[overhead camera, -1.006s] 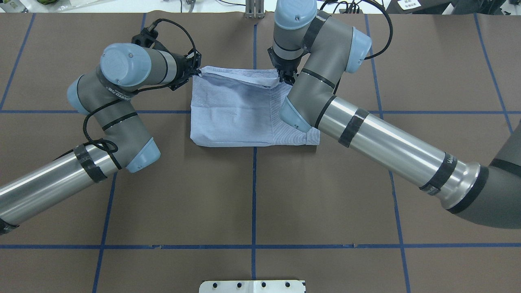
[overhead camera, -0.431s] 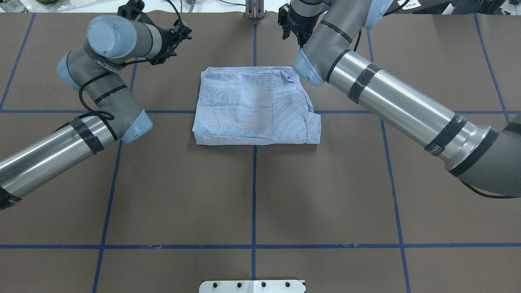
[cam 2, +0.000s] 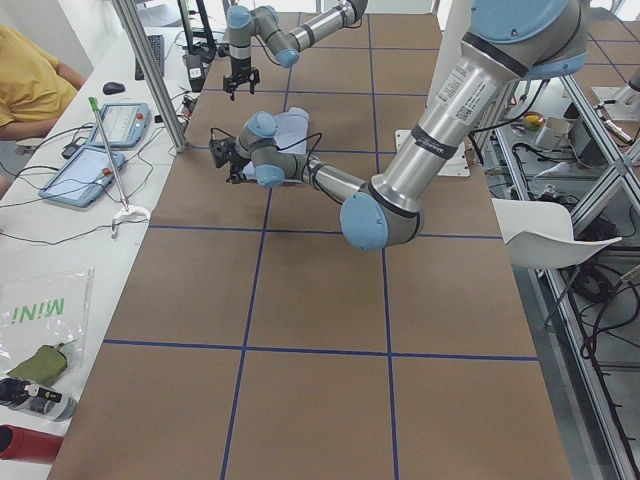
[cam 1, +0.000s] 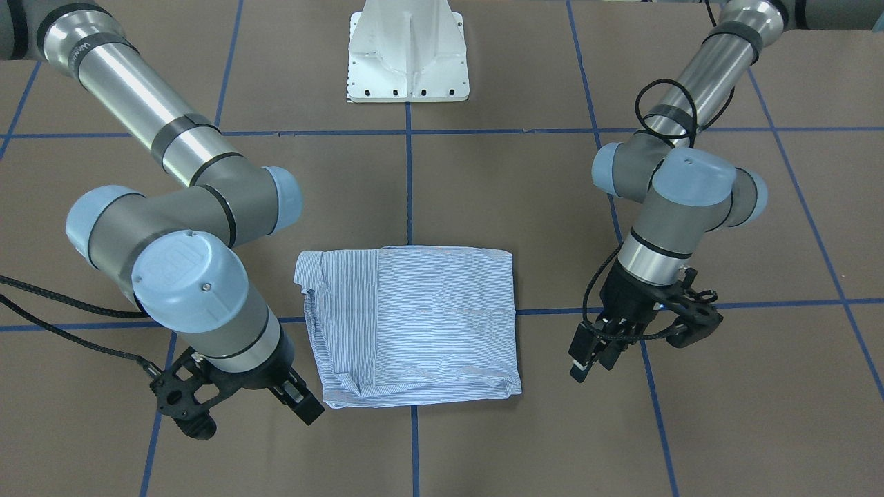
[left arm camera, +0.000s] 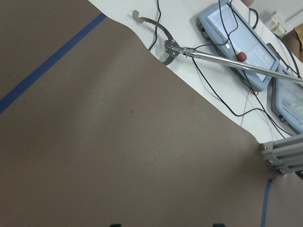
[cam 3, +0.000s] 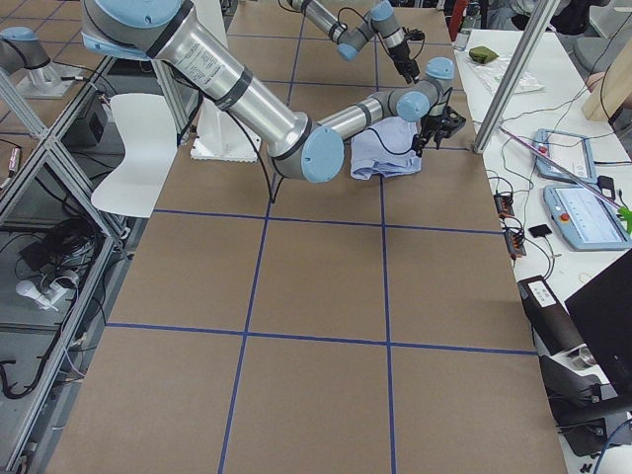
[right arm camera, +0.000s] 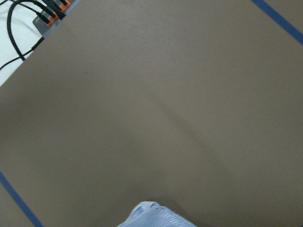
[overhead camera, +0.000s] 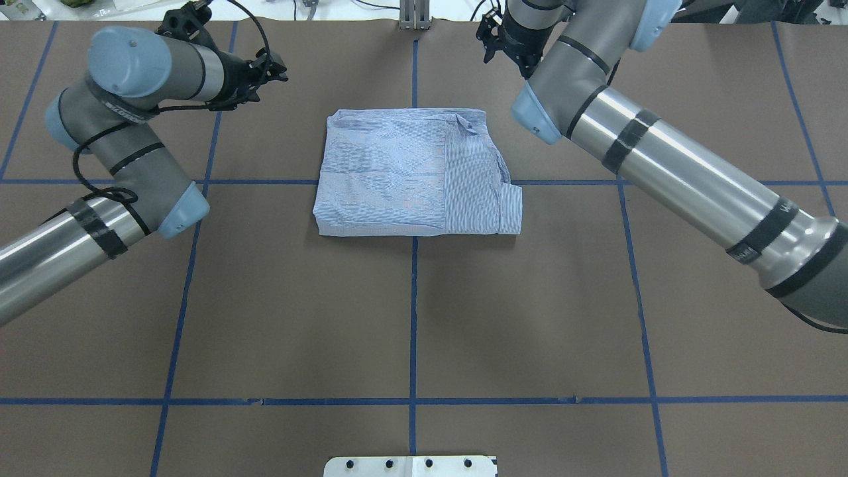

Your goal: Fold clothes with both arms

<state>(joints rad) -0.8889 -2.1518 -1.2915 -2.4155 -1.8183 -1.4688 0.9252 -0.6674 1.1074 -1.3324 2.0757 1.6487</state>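
Observation:
The light blue striped shirt (overhead camera: 417,172) lies folded into a flat rectangle on the brown table, also seen in the front-facing view (cam 1: 414,324). Neither gripper touches it. My left gripper (overhead camera: 279,71) is open and empty, off the shirt's far left corner; in the front-facing view (cam 1: 590,362) it hangs to the shirt's right. My right gripper (overhead camera: 489,41) is open and empty beyond the shirt's far right corner, and shows at the lower left of the front-facing view (cam 1: 304,407). The right wrist view shows only a corner of the shirt (right arm camera: 156,217).
The white pedestal base (cam 1: 409,55) stands at the robot's side. Blue tape lines (overhead camera: 413,318) grid the table. An aluminium post (overhead camera: 414,13) stands at the far edge. Beyond it lie a grabber tool (left arm camera: 213,56) and teach pendants (left arm camera: 236,42). A person in yellow (cam 2: 25,80) sits there.
Both grippers held the shirt's raised far edge; they let go and the shirt settled flat. Both arms have pulled back outward and toward the table's far edge.

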